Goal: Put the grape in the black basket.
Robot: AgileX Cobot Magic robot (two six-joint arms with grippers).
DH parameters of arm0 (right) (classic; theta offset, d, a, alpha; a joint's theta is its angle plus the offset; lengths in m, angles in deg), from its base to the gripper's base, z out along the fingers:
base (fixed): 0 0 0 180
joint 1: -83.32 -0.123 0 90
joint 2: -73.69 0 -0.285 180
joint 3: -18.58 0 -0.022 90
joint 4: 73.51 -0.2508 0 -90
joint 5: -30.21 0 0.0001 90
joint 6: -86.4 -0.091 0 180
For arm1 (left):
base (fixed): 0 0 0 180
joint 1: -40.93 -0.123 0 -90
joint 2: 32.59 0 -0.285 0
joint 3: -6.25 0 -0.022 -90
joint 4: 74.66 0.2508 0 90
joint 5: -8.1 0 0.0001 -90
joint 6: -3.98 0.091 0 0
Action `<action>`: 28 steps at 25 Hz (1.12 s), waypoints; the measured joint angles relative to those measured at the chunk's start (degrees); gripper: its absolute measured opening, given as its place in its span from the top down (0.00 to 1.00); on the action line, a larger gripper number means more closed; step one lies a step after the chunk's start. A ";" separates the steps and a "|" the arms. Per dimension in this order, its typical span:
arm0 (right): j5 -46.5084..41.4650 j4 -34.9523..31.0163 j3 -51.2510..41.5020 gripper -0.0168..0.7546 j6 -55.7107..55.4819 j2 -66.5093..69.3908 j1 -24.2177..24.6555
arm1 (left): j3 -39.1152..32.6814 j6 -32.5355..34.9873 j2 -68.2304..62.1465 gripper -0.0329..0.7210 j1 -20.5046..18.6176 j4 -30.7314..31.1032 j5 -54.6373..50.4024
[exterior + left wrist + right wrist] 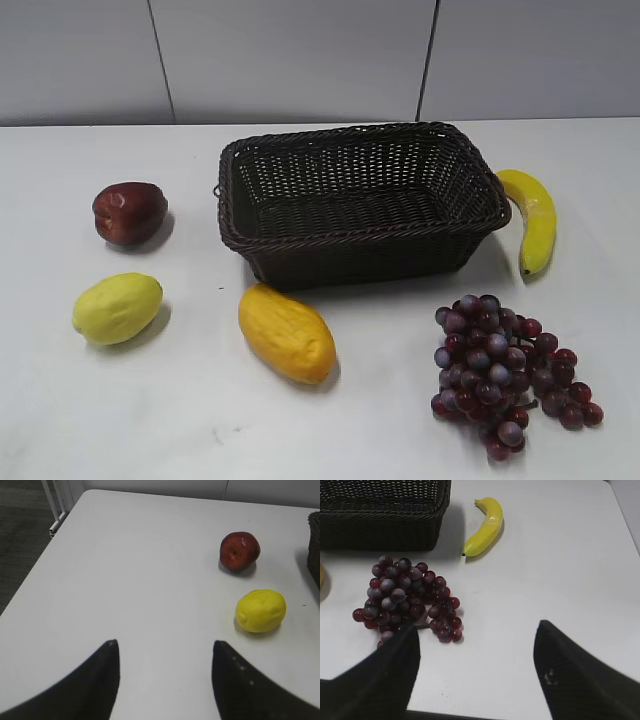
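White tabletop [330,430], we go left to right. Far left sits a dark red apple [129,212], and nearer to us on the same side a yellow lemon [117,308]; the two are apart. Right of the lemon lies a yellow mango [287,333], just in front of the black basket's [362,262] near-left corner. The basket stands at center, toward the far side, and we see nothing in it. A banana [531,218] lies at the basket's right end, its stem end touching or nearly touching the rim. The grape [510,370] bunch rests on the tabletop at near right, in front of the basket's right corner and apart from it, not in the basket.

In the left wrist view the left end effector [165,655] is spread wide over bare tabletop, holding nothing, with apple and lemon farther off to its right. In the right wrist view the right end effector [477,640] is also spread wide and empty; its left finger [385,675] sits at the near edge of the grape bunch, though we cannot tell if it touches.
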 joint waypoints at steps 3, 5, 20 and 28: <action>0.00 0.00 0.00 0.28 0.00 0.00 0.00 | 0.00 0.00 0.00 0.22 0.00 0.00 0.00; 0.00 0.00 0.00 0.28 0.00 0.00 0.00 | 0.00 0.00 0.00 0.22 0.00 0.00 0.00; -0.21 -0.04 4.57 0.28 -0.57 16.56 -0.06 | 0.00 0.00 0.00 0.22 0.00 0.00 0.00; -1.16 -0.04 13.96 0.28 -5.13 33.60 -0.06 | 0.00 0.00 0.00 0.22 0.00 0.00 0.00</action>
